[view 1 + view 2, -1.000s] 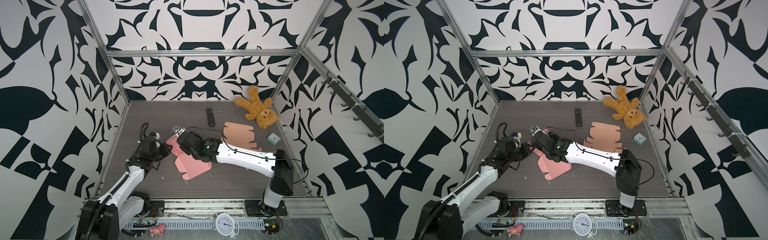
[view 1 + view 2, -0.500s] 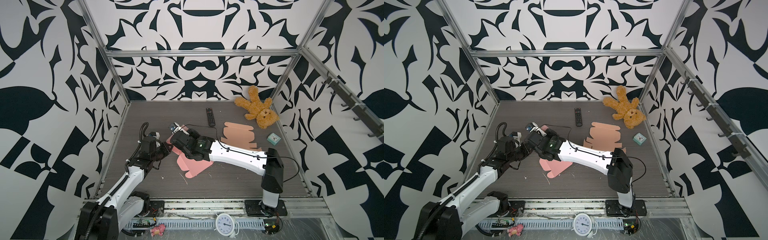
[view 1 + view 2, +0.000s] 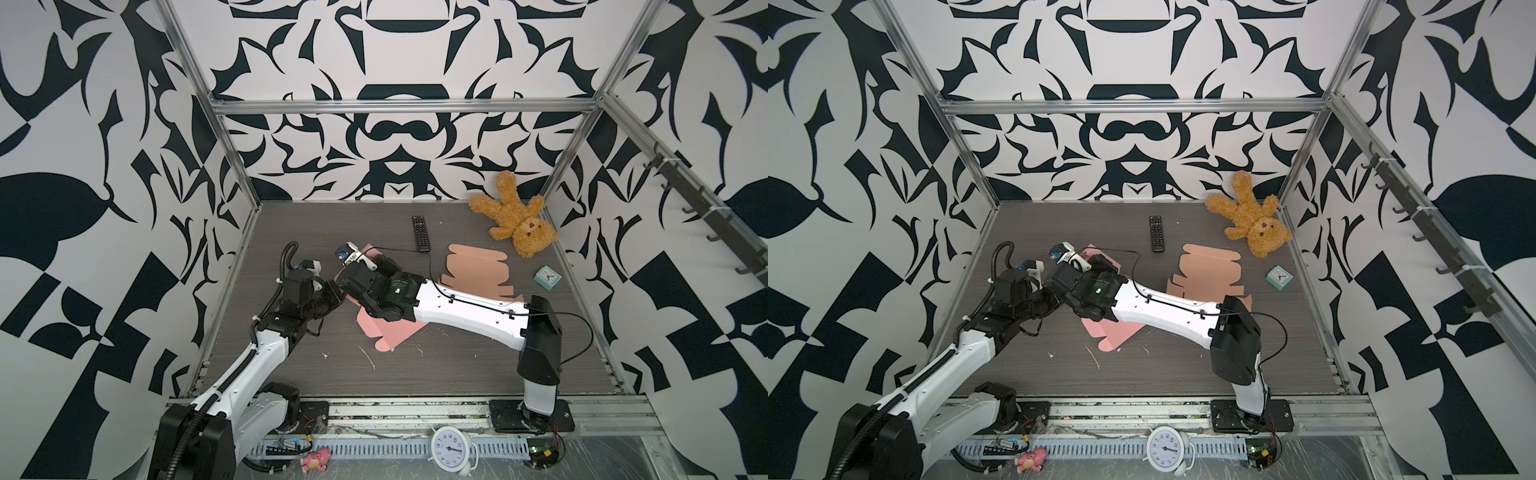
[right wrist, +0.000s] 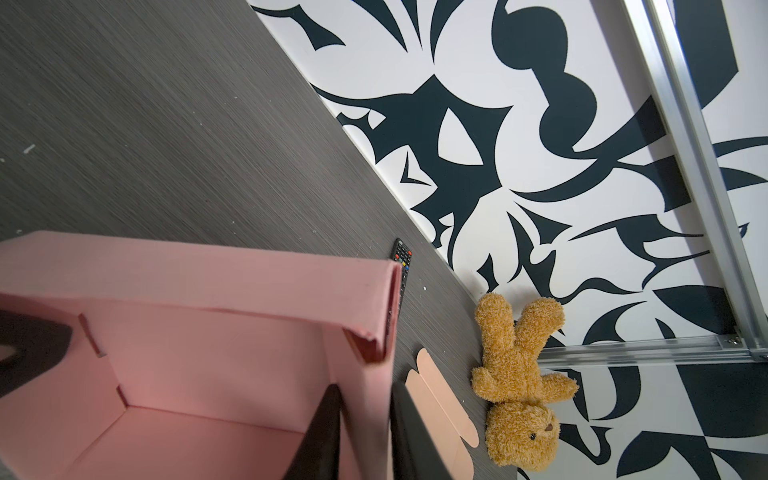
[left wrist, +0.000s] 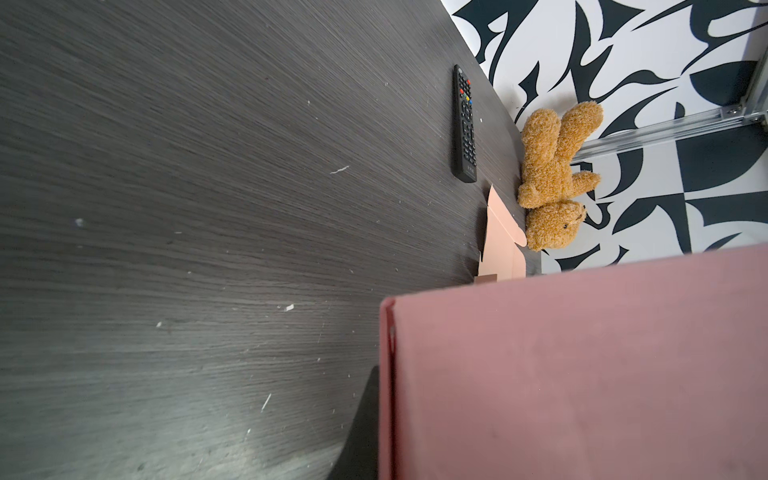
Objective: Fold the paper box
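Note:
The pink paper box (image 3: 390, 332) lies left of the table's middle, partly raised, under both wrists; it also shows in the other top view (image 3: 1108, 332). In the right wrist view three walls stand up around the pink floor (image 4: 174, 374). My right gripper (image 4: 365, 436) is shut on one upright wall, a dark finger (image 4: 324, 436) on each face. My left gripper (image 5: 386, 432) holds another pink wall (image 5: 582, 365); only one finger (image 5: 361, 428) shows, the second is hidden behind the card. In both top views the two grippers (image 3: 337, 291) (image 3: 351, 282) meet at the box's left end.
A flat peach cardboard blank (image 3: 478, 270) lies to the right of the box. A black remote (image 3: 420, 233) and a teddy bear (image 3: 515, 220) sit toward the back wall. A small teal clock (image 3: 547, 277) stands at the right edge. Paper scraps dot the front.
My right arm has moved its gripper slightly up and toward the back, and its jaws have narrowed onto the box wall. The left arm has stayed put.

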